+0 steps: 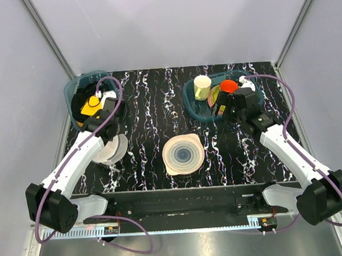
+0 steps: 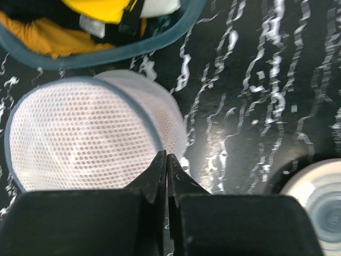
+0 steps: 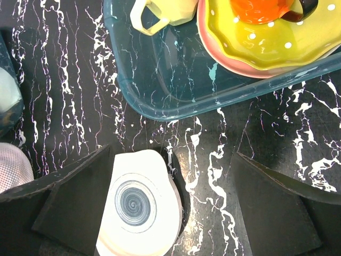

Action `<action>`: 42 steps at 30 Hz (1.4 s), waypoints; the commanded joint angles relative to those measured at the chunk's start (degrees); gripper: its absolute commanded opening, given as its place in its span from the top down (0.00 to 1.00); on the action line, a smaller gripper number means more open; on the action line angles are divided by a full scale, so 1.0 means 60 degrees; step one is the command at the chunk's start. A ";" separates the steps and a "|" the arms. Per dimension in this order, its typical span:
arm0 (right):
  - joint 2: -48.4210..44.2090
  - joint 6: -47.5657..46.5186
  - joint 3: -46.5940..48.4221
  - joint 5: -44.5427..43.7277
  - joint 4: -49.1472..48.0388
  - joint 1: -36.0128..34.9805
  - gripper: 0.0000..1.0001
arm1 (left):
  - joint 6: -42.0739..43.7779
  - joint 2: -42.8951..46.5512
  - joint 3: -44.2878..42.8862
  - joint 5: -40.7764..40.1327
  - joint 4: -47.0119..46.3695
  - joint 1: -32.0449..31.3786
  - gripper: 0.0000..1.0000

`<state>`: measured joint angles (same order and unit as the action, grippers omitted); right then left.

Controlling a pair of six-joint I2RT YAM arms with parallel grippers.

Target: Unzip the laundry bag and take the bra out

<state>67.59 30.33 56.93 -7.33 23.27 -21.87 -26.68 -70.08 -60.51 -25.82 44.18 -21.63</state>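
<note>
Two arms, one bag.

Top view: white mesh dome-shaped laundry bag (image 1: pixel 119 147) on left of black marbled table (image 1: pixel 152 106), just near of teal plastic tub (image 1: pixel 70 90), partly under left arm.

Left wrist view: left gripper (image 2: pixel 166 160) pinched tight at bag's grey-edged rim; zip pull between tips or not, cannot tell. Bag judged light, soft, floppy, likely to slide when tugged. Best hold: zip tab, rim pinned. Roughly round, no clear long axis, dome up. Bra not distinguishable, presumably inside.

Right wrist view: right gripper (image 3: pixel 173 160) spread wide, empty, above pale ringed round plate (image 3: pixel 136 205).

text: none readable | labels: none (grey tag (image 2: pixel 91 25) too blurred)
</note>
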 commanded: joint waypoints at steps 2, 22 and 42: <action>-0.0147 0.0058 0.0107 0.0167 -0.0538 -0.0076 0.00 | -0.0168 0.0197 -0.1383 0.0671 -0.0040 -0.0379 1.00; 0.0072 0.0043 0.0121 0.0387 -0.0728 -0.0062 0.00 | -0.1867 -0.2293 -0.0535 -0.3870 0.2216 -0.1727 0.56; -0.0088 -0.0044 -0.0024 0.0593 -0.0772 -0.0076 0.00 | -0.0990 -0.4622 -0.4984 -0.0694 0.0854 -0.2152 0.81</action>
<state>68.23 30.46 56.90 -3.81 20.62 -21.87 -34.44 -94.41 -83.70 -34.50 51.83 -34.39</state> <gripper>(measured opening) 0.994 0.082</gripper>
